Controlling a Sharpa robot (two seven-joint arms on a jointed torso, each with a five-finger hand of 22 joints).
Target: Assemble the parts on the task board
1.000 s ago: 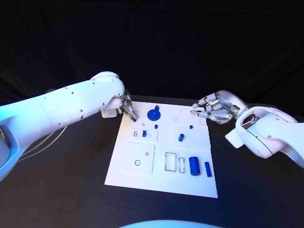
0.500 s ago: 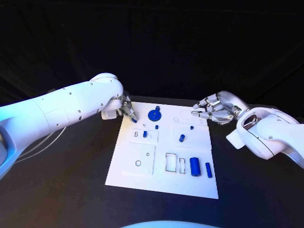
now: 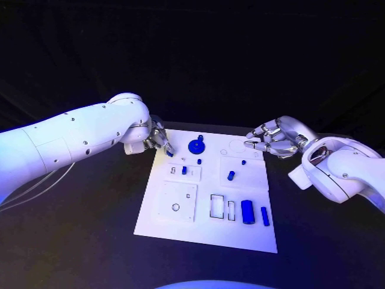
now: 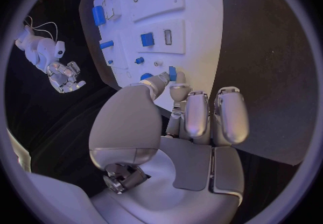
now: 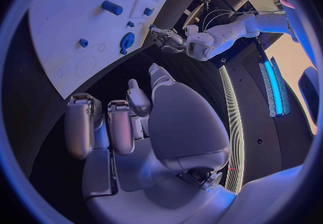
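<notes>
Fingers of left hand (image 4: 176,106) pinching small blue part (image 4: 173,72), right hand (image 3: 275,138) fingers curled empty

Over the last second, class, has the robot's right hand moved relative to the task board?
No. The right hand hovers by the board's far right corner just as before; the tiny shift it shows matches the board's own, so the camera moved.

Two glossy white arms with small dark screws, silver hands (image 3: 273,138) with rounded fingers (image 4: 196,116)
</notes>
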